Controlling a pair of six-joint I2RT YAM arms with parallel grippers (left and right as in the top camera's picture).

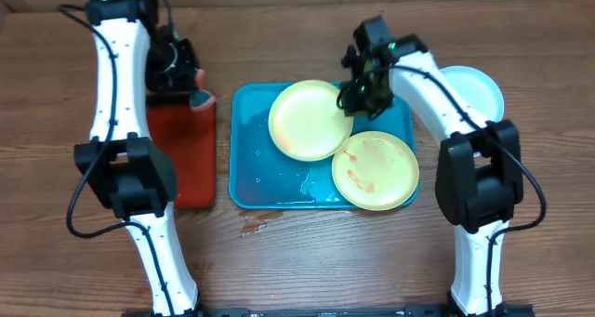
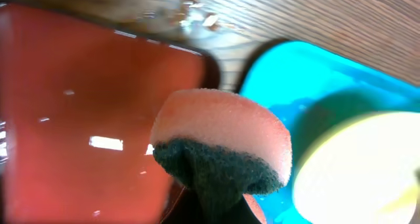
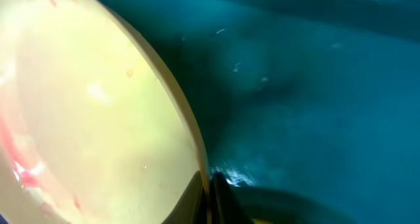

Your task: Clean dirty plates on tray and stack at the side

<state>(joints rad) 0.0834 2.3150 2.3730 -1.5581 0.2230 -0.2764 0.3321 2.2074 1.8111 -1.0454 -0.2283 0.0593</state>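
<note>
Overhead: right tool pinches plate rim above tray; left tool pinches sponge

text: none readable | labels: none | brands: none | numbers: none | signs: none | views checked: overhead, both wrists

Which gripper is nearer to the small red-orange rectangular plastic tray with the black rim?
Left. The left gripper, holding a pink sponge, hangs over the far edge of the red-orange tray; the right gripper grips a pale yellow-green plate on the turquoise tray.
</note>
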